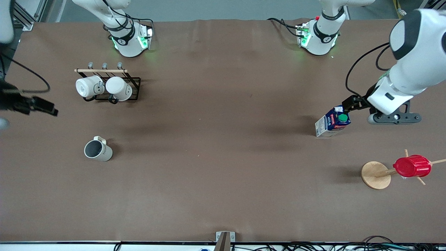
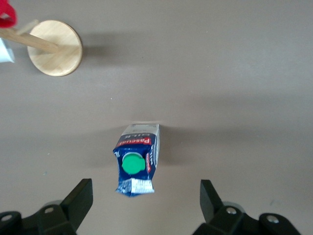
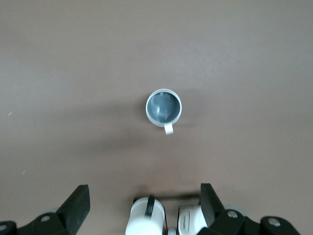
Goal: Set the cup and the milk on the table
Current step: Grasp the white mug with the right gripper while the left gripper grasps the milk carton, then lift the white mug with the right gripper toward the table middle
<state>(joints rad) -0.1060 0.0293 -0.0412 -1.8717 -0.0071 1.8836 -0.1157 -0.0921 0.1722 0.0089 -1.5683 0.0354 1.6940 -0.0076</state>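
From the front, the milk [image 1: 332, 122] stands upright on the table [image 1: 223, 139] toward the left arm's end, well below the raised left gripper [image 1: 352, 104]; the cup [image 1: 98, 150] stands toward the right arm's end, nearer the camera than the mug rack [image 1: 108, 87].

In the left wrist view, the open left gripper [image 2: 145, 203] straddles the carton's line (gable ridge running crosswise, from one finger's side toward the other's).

In the right wrist view, the right gripper [image 3: 145, 205] hangs open high over the cup [image 3: 164, 107].

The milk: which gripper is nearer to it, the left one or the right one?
Left. The left gripper hangs open high above the milk. The right gripper is open above the cup, at the right arm's end of the table.
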